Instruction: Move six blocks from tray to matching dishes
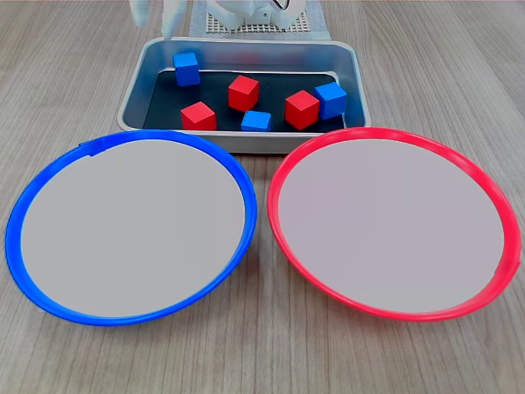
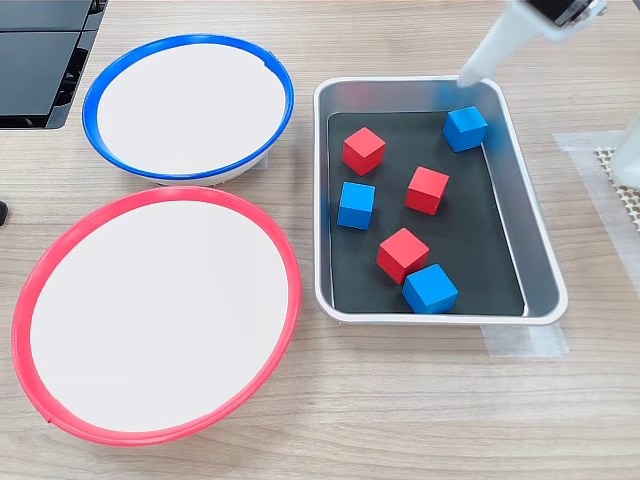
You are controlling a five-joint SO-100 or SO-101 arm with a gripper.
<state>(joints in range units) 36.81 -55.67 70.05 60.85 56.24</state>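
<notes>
the two dishes lie nearest the camera and both are bare: the blue-rimmed dish [image 1: 131, 226] and the red-rimmed dish [image 1: 392, 220], side by side, almost touching. all six blocks sit in the tray [image 1: 131, 86] just behind them. the blue block [image 2: 466, 128] in the far corner is closest to me, near the tray wall; the others are spread over the black bottom, with a red block [image 2: 403, 254] and another blue block [image 2: 431, 288] touching at a corner.

i judge these to be light, stiff cubes with flat, probably smooth faces, so i would pinch one across two opposite faces, squarely, from above. the wall beside the corner block leaves little room.

my pincer [image 2: 470, 73] hangs over that corner, one white finger slanting down toward the rim. i cannot tell whether it is open or closed; it holds nothing.
</notes>
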